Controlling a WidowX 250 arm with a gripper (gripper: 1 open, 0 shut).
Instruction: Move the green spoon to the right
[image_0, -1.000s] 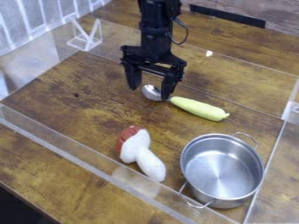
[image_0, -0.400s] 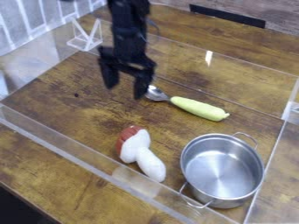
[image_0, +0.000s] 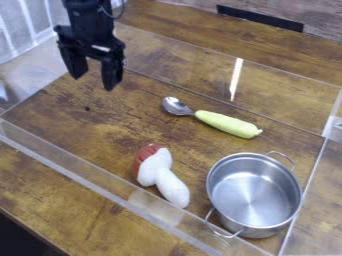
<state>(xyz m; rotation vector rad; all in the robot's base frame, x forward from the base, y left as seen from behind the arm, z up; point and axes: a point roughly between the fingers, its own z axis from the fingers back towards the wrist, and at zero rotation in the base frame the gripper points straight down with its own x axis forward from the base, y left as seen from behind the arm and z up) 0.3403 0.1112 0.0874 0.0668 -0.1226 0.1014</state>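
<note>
The green spoon (image_0: 214, 117) lies flat on the wooden table, its yellow-green handle pointing right and its silver bowl toward the left. My gripper (image_0: 91, 74) hangs at the upper left, well clear of the spoon and above the table. Its two black fingers point down, open, with nothing between them.
A steel pot (image_0: 253, 192) stands at the lower right, just below the spoon's handle. A white toy with a reddish-brown end (image_0: 160, 173) lies at the lower middle. Clear acrylic walls (image_0: 94, 183) ring the work area, and a clear stand (image_0: 96, 40) sits at the back left.
My gripper has swung from right above the spoon's bowl to the upper left and risen slightly, staying open. The spoon has not moved.
</note>
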